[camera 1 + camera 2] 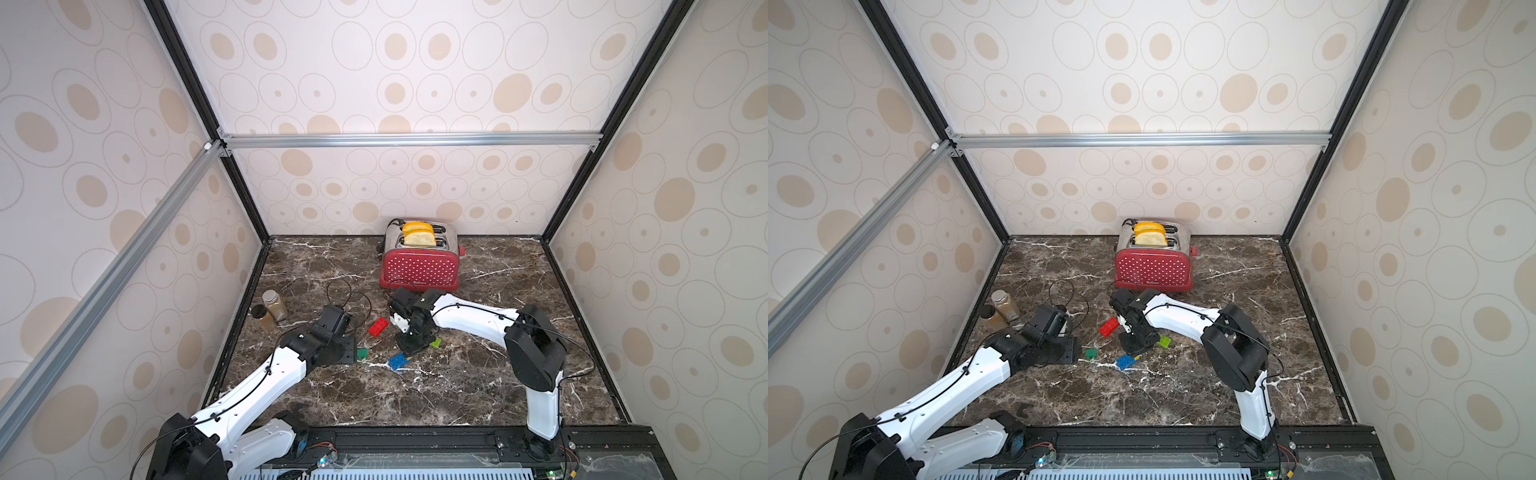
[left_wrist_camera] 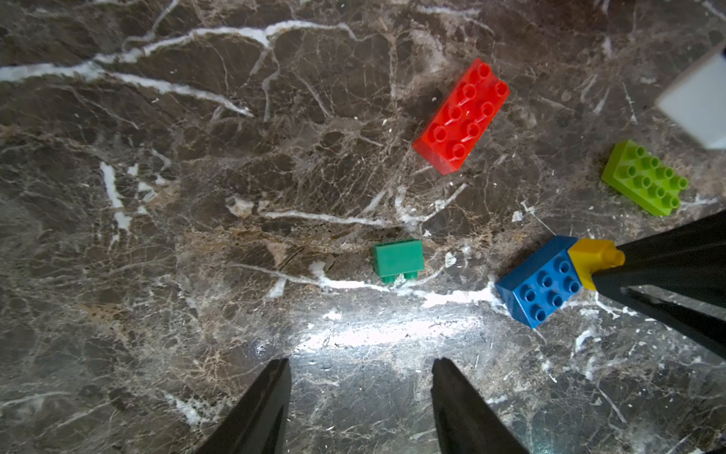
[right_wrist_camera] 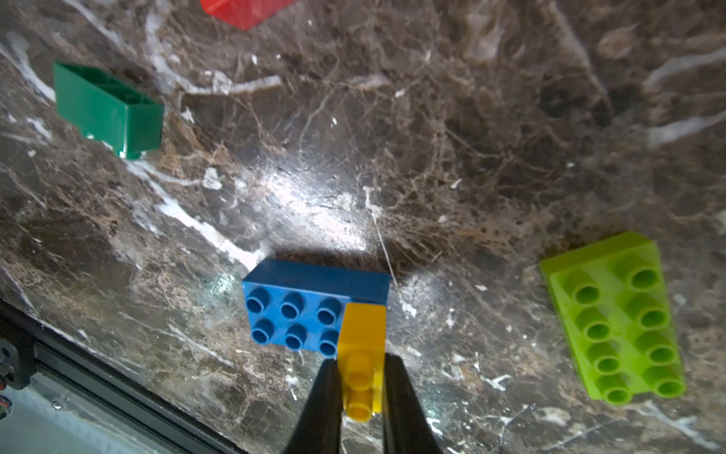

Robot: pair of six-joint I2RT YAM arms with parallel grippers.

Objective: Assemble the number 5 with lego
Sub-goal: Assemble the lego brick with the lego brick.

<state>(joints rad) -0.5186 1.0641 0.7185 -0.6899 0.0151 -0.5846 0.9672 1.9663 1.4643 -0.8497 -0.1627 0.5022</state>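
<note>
Gripping the yellow brick (image 3: 363, 334) w/ right gripper (image 3: 361, 359), jaws pinched on its two sides, at one end of the blue brick (image 3: 298, 314); cannot tell if pressed fully home. Hovering empty w/ left gripper (image 2: 361, 361), jaws approx. half spread, over the table (image 2: 157, 196) near the dark green brick (image 2: 396, 257).

Could go wrong:
- Pushing down off-centre: tipping or skidding the blue brick, unbraced on a glossy top.
- Letting go too soon: yellow popping off, esp. if only half seated.
- Pulling away w/ jaws clamped: dragging both up, then dropping.

No number 5 yet, at most yellow-on-blue begun. Red brick (image 2: 461, 116), lime brick (image 2: 644, 179) and dark green lying loose, apart from each other.

Materials etc.: hard shiny plastic, boxy, round hollow studs in two rows, slick sides w/ little to bite on. Dark green tipped on its side, studs sideways, so prob. needing righting before stacking. Tabletop smooth, dark brown w/ white veins, strong glare.
</note>
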